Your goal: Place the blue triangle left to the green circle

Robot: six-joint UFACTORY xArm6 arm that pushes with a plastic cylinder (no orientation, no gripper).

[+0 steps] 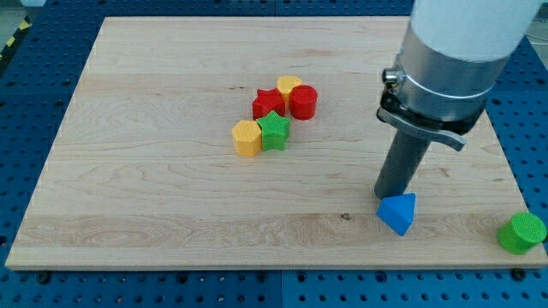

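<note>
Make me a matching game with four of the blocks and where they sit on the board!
Blocks:
1. blue triangle
2. green circle
3. green star
4. red cylinder

Places:
A. the view's bottom right corner
B. touching the yellow hexagon
C. right below my tip
D. beside the yellow heart

Pairs: 1-C, 2-A, 3-B, 4-D

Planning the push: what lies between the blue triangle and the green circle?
Nothing: in the camera view, only bare board separates the blue triangle from the green circle. My tip sits at the triangle's upper-left.
</note>
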